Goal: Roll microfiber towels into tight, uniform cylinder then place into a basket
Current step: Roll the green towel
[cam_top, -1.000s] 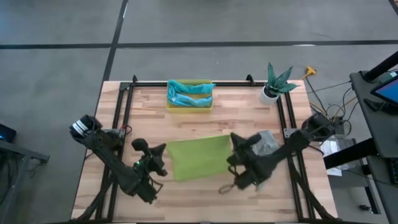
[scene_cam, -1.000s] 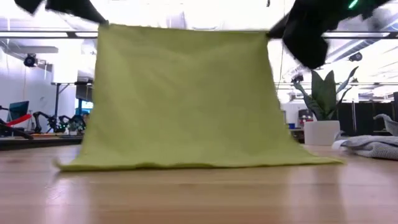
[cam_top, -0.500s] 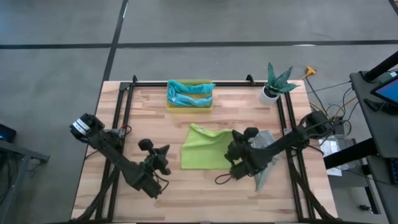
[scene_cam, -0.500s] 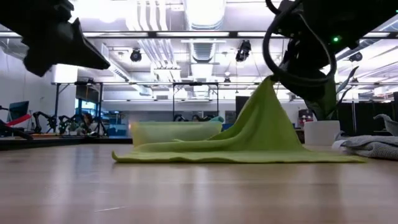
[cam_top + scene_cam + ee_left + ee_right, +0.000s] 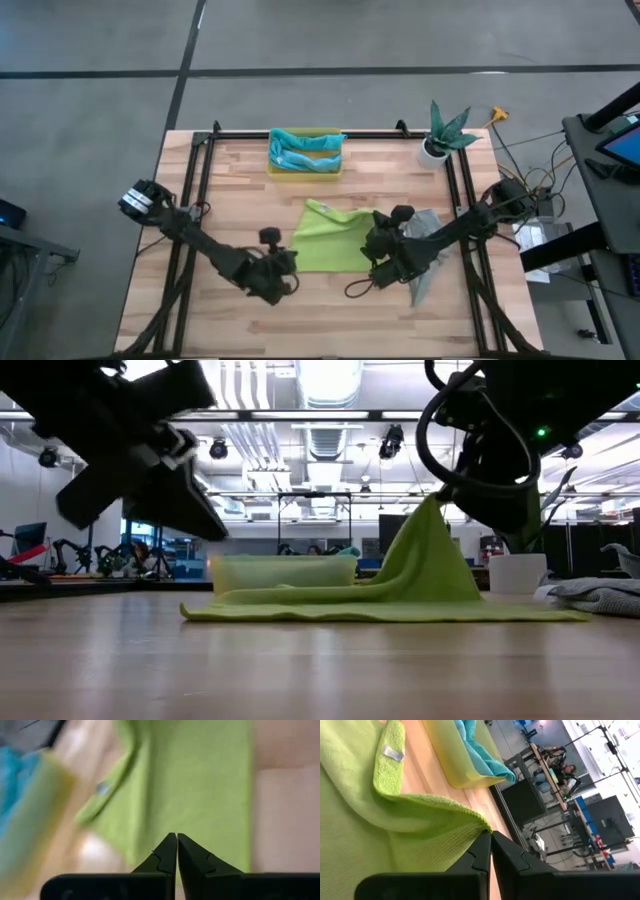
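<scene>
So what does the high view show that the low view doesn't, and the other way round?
Only the high view: teal towels inside the basket, the grey towel beside the right arm, the left gripper at the green towel's near corner. Only the low view: the right gripper lifting one towel corner into a peak, plus the room behind. Both: green towel, basket, plant.

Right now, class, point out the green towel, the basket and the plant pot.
green towel (image 5: 325, 248), high view, middle of the flat cloth.
basket (image 5: 305, 172), high view, near rim of the yellow wall.
plant pot (image 5: 433, 153), high view, white rim.
</scene>
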{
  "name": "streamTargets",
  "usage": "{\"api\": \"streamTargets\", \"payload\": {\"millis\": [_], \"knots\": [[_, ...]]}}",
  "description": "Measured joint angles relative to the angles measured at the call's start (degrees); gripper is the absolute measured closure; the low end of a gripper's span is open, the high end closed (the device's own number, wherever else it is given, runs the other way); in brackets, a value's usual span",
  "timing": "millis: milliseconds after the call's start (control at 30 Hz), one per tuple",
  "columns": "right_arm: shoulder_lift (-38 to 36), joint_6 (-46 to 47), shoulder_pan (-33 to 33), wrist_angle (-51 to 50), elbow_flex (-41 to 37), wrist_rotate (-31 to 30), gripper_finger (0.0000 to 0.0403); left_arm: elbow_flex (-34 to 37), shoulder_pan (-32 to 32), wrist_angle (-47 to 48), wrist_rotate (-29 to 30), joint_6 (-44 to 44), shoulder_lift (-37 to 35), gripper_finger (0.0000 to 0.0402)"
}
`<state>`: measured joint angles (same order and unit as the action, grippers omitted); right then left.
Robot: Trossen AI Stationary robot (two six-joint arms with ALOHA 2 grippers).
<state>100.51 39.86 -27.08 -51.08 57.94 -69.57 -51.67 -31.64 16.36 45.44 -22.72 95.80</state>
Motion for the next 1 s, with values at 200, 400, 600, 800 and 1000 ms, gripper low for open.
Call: {"api": "streamTargets", "payload": {"millis": [200,400,600,800,1000], "knots": [[0.0,-3.6,-0.8,0.7,0.7,2.3,0.0394,3.3,4.5,-6.7,-5.0,3.0,0.1,0.0401],[0.0,-4.4,-2.4,0.9,2.1,2.6,0.0394,7.2,6.9,-13.8,-18.0,2.9,0.2,0.0402],[0.0,-4.6,-2.4,1.1,2.5,2.6,0.0394,9.3,6.9,-23.9,-21.4,7.9,0.4,0.0402],[0.0,-4.6,-2.4,1.1,2.2,2.6,0.0394,9.7,6.9,-25.6,-31.0,8.1,1.7,0.0402],[0.0,-4.5,-2.4,1.3,2.2,2.6,0.0394,9.4,8.6,-29.1,-28.6,8.4,6.3,0.0402]]}}
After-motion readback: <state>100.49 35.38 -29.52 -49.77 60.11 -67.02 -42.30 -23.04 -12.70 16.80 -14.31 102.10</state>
